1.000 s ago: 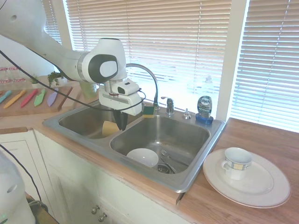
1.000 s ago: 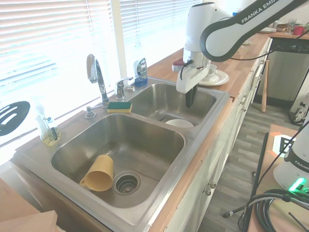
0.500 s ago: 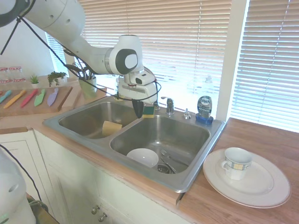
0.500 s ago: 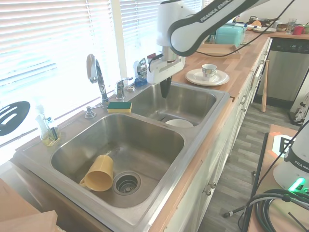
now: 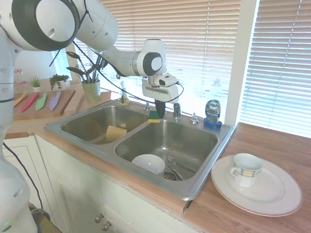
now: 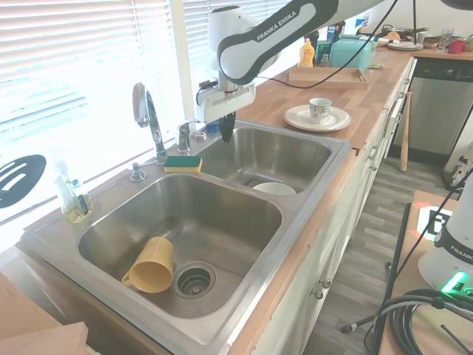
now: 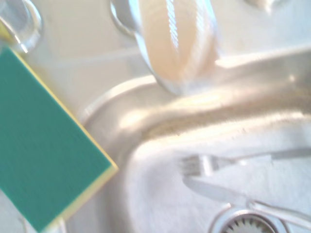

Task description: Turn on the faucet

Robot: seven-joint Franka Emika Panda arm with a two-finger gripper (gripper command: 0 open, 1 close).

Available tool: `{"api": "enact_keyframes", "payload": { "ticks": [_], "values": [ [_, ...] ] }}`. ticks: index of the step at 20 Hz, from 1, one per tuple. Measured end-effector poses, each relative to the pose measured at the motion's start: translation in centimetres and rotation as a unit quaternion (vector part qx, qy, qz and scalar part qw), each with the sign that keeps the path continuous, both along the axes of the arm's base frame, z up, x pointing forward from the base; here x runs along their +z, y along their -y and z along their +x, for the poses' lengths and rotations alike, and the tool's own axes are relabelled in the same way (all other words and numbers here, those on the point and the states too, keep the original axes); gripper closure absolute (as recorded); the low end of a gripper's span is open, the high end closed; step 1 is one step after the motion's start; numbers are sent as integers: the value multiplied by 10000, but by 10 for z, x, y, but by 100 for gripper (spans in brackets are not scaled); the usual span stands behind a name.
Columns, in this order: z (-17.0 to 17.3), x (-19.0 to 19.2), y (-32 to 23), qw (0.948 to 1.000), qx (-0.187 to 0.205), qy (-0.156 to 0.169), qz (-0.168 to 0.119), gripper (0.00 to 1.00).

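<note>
Your gripper (image 6: 227, 133) hangs over the back rim of the sink (image 6: 325, 188), with open room above the right bowl. Its fingers look closed and hold nothing. The faucet (image 6: 146, 118) stands at the back rim; its handle (image 6: 185, 133) is just beside the gripper. A green sponge (image 6: 182, 163) lies near.

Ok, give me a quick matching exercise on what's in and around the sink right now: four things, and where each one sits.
Things:
1. yellow cup
2. white bowl
3. sponge
4. mug

Places:
A. on the plate on the counter
B. on the sink rim by the faucet
C. in the basin with the fork
D. on its side in the other basin

Pairs: 1-D, 2-C, 3-B, 4-A
</note>
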State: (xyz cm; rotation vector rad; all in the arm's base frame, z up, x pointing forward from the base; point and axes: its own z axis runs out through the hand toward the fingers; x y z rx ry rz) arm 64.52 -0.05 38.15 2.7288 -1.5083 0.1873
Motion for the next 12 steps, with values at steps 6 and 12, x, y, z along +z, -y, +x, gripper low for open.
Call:
{"api": "enact_keyframes", "payload": {
  "ticks": [6,12],
  "values": [
    [24,-2,-4,10000,-36,45,4,100],
    [38,6,-6,9984,-67,563,-11,100]
  ]
}}
